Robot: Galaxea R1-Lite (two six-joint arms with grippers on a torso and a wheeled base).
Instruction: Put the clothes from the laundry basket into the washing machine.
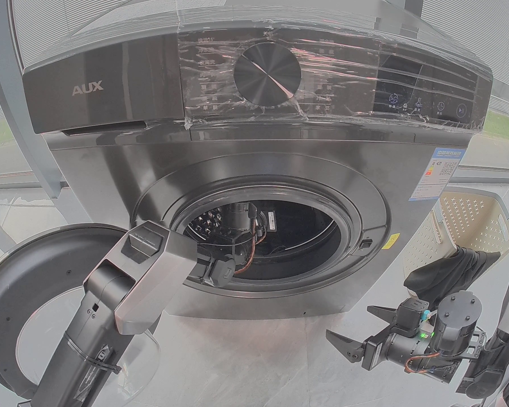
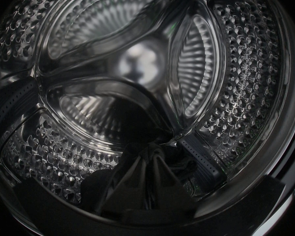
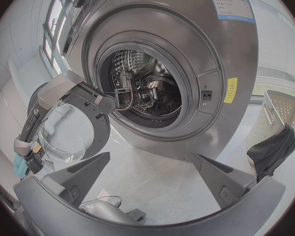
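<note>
Lying crumpled at the bottom of the drum (image 2: 245, 66), a dark garment (image 2: 147, 181) sits just below and ahead of the left gripper (image 3: 150, 95), which is inside the washing machine (image 1: 124, 165) past the door opening. That gripper is nearly closed, but whether it is holding the cloth cannot be told; the dark shapes at the near edge of the left wrist view merge with the fabric.

The right gripper (image 1: 350, 323) is outside, low in front of the machine and to its right, with its jaws spread wide and nothing between them. A second dark garment (image 1: 447, 272) hangs over the rim of the laundry basket (image 1: 475, 216), near this gripper but apart from it.

The drum is polished steel with a dimpled, perforated wall and three curved embossed panels at the back. A dark ribbed lifter (image 2: 200, 161) touches the garment's edge. The basket is cream plastic with perforated walls, close to the head view's right edge. The machine's casing is brushed grey metal, and clear film wraps its control panel (image 1: 266, 74). The round glass door (image 1: 34, 278) stands swung open on the left.
</note>
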